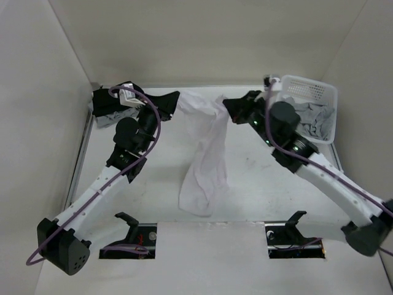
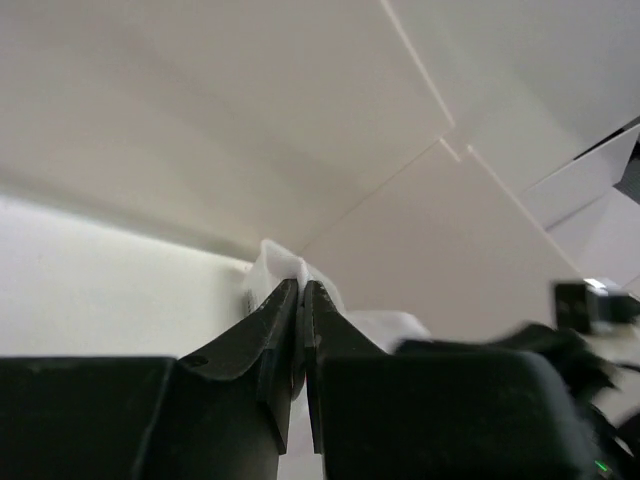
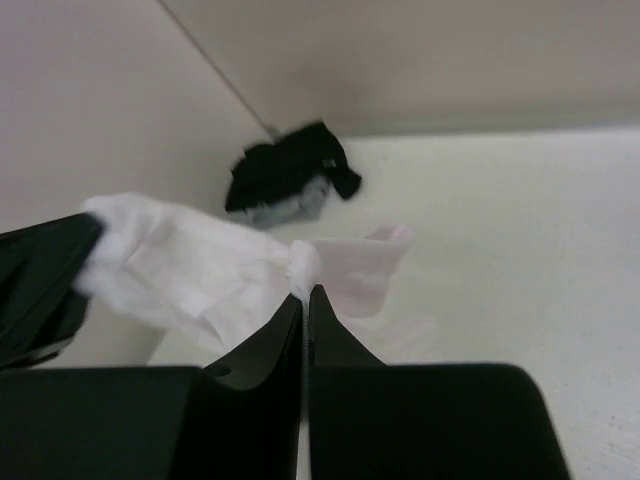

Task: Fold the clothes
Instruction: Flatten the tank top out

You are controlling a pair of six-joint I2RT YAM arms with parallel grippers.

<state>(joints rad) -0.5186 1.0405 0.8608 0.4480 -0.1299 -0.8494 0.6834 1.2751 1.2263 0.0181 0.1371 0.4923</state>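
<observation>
A thin white tank top (image 1: 206, 153) hangs stretched between my two grippers at the back of the table, and its lower end trails onto the tabletop toward the front. My left gripper (image 1: 177, 101) is shut on the garment's left upper corner. In the left wrist view, white fabric (image 2: 272, 258) bunches above the left gripper (image 2: 301, 285). My right gripper (image 1: 226, 104) is shut on the right upper corner. In the right wrist view, the cloth (image 3: 190, 265) is pinched in the right gripper (image 3: 304, 293).
Black and grey garments (image 1: 110, 112) lie heaped in the back left corner and also show in the right wrist view (image 3: 285, 175). A white lattice basket (image 1: 310, 89) at the back right holds a grey garment (image 1: 314, 120). Walls close in the table on three sides.
</observation>
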